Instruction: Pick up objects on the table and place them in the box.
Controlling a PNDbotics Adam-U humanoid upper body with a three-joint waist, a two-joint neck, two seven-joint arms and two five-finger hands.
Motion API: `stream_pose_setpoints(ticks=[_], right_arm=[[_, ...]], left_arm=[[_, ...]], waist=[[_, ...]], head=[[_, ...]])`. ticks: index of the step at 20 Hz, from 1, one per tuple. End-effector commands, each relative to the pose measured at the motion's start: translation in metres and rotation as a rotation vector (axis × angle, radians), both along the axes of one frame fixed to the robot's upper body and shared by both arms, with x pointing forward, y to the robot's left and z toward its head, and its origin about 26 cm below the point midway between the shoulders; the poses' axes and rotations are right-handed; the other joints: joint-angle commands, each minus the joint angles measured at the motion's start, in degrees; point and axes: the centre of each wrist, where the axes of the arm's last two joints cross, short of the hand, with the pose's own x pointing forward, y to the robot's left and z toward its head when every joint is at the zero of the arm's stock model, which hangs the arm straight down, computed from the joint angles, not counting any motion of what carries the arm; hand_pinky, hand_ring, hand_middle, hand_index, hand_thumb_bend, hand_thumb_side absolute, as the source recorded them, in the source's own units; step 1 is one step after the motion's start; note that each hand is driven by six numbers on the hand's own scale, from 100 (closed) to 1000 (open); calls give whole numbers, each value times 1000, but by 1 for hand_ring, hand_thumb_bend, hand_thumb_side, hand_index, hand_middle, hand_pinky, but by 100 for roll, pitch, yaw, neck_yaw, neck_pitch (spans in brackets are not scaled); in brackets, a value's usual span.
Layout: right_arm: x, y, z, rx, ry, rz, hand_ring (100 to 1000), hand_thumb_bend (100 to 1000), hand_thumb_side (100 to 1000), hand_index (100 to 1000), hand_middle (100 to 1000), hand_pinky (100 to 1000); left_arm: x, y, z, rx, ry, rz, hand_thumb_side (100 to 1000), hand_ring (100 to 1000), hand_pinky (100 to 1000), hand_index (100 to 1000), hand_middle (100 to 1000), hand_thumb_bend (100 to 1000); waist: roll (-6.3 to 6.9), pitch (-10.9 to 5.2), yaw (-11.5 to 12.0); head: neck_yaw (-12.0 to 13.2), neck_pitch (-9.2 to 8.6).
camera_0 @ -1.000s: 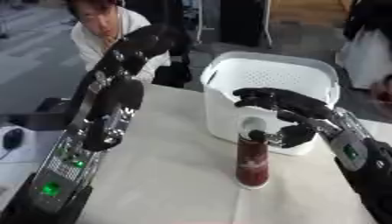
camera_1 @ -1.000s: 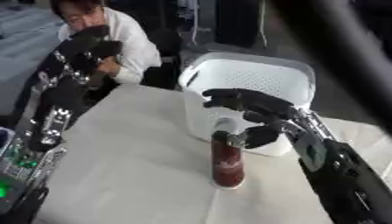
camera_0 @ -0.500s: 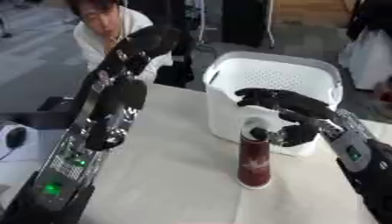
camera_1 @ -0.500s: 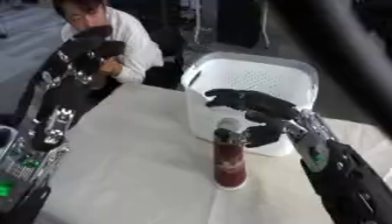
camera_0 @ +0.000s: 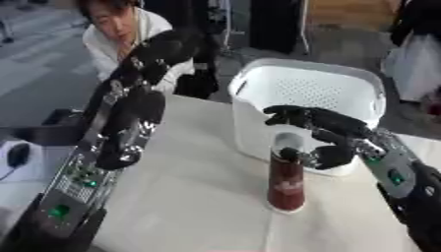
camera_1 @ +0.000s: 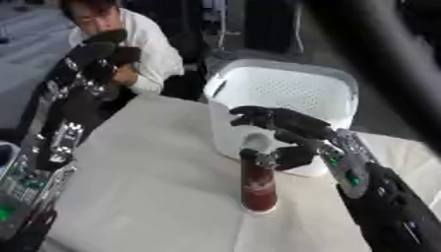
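A dark red paper cup with a pale base stands upside down on the cloth-covered table [camera_0: 189, 197], just in front of the white box [camera_0: 314, 93]. My right hand [camera_0: 331, 135] comes in from the right and arches over the cup's top, fingers spread behind and thumb beside the upturned base, not closed on it. My left hand [camera_1: 102, 48] is held high at the upper left, far from the cup, with its arm [camera_0: 112, 142] slanting down to the lower left corner.
The white box is a perforated plastic basket at the table's far edge, and nothing shows inside it. A person sits beyond the table at the upper left, behind my left hand. Bare cloth lies left of the cup.
Almost nothing: the right hand stays hovering around the cup's top, the cup has not moved, and the left arm remains raised.
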Motion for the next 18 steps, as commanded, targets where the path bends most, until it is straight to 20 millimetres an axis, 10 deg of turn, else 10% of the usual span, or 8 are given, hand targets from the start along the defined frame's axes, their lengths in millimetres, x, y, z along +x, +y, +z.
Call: stream_pose_setpoints(ticks=[1,18], right_arm=[[-1,5,10,-171,-56,206,890,341,1000,942,989,903],[-10,19,3,-129,-48,252,874,283,1000,928,960,869]], left_arm=[[-1,-1,9,8,-31,-10,649,848,906,906,916,100],[-1,-1,9,8,-33,-11,649,849,906,906,916,100]], waist=[[7,-48,2],[11,-43,7]], head=[[10,-117],[18,-82]])
